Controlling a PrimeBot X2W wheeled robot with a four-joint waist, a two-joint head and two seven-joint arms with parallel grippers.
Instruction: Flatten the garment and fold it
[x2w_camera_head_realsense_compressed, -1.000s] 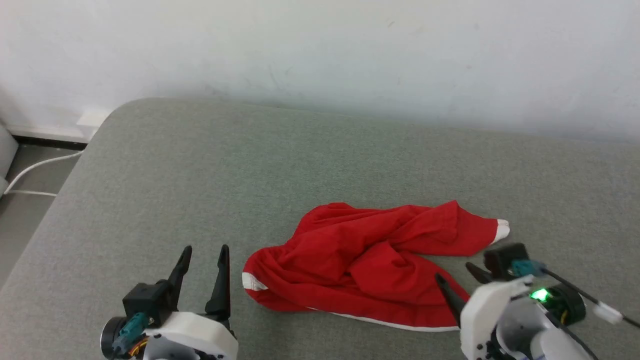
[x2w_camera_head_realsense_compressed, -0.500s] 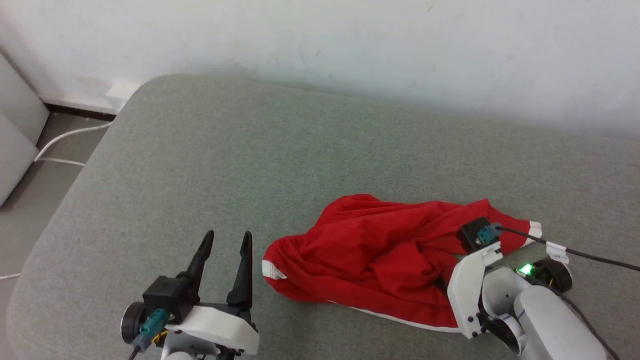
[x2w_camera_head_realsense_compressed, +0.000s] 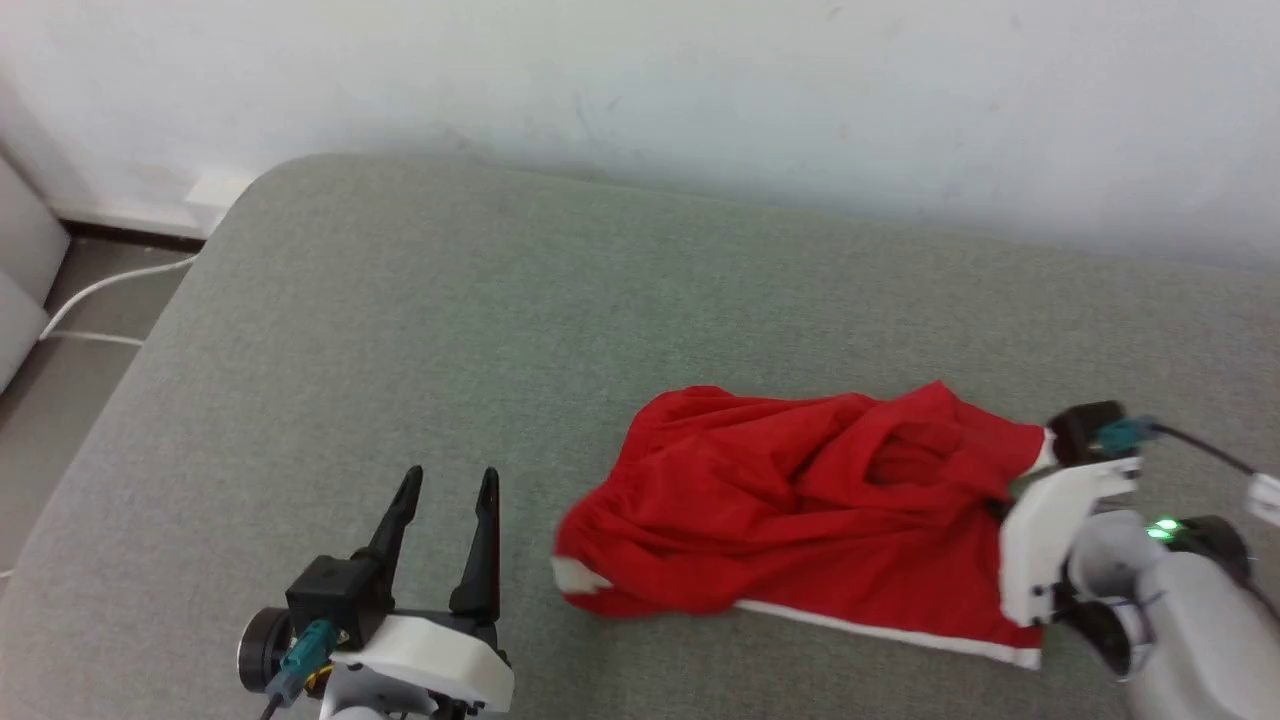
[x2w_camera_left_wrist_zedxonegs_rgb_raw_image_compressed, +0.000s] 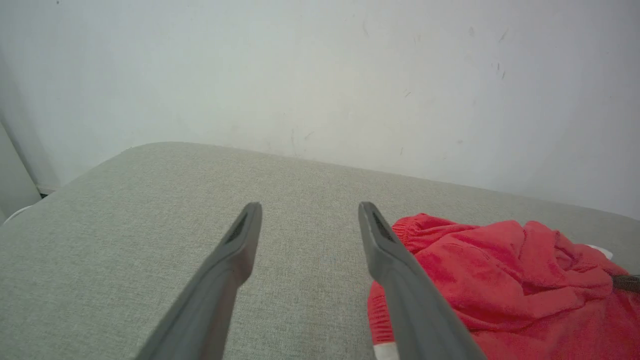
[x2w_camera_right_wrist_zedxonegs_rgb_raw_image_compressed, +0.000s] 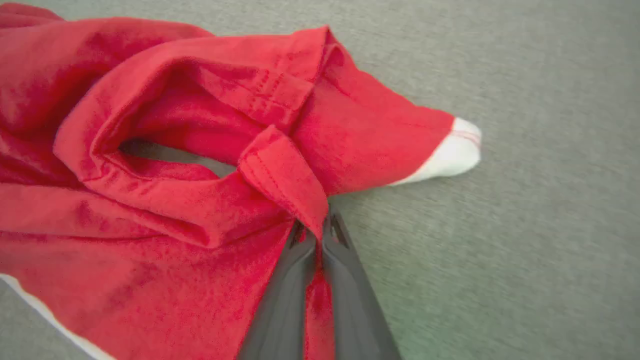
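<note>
The garment (x2w_camera_head_realsense_compressed: 800, 510) is a crumpled pair of bright red shorts with white trim, lying on the grey-green cushion (x2w_camera_head_realsense_compressed: 500, 330) right of centre. My right gripper (x2w_camera_right_wrist_zedxonegs_rgb_raw_image_compressed: 316, 232) is shut on a fold of red cloth at the garment's (x2w_camera_right_wrist_zedxonegs_rgb_raw_image_compressed: 165, 150) right side; in the head view its fingers are hidden behind its white wrist (x2w_camera_head_realsense_compressed: 1050, 540). My left gripper (x2w_camera_head_realsense_compressed: 445, 495) stands open at the lower left, a short way left of the garment's white-tipped corner (x2w_camera_head_realsense_compressed: 575, 575), touching nothing. In the left wrist view its gripper (x2w_camera_left_wrist_zedxonegs_rgb_raw_image_compressed: 305, 220) points at the wall, the garment (x2w_camera_left_wrist_zedxonegs_rgb_raw_image_compressed: 500, 290) at its right.
A white wall (x2w_camera_head_realsense_compressed: 700, 90) runs along the cushion's far edge. At the far left the cushion's rounded corner drops to a grey floor with a white cable (x2w_camera_head_realsense_compressed: 100, 290) and a pale object (x2w_camera_head_realsense_compressed: 20, 290). Bare cushion lies left of and behind the garment.
My right gripper came down onto the garment's right side, shut on a fold, and has drawn it to the right. The head camera shifted. The left gripper stays open.
</note>
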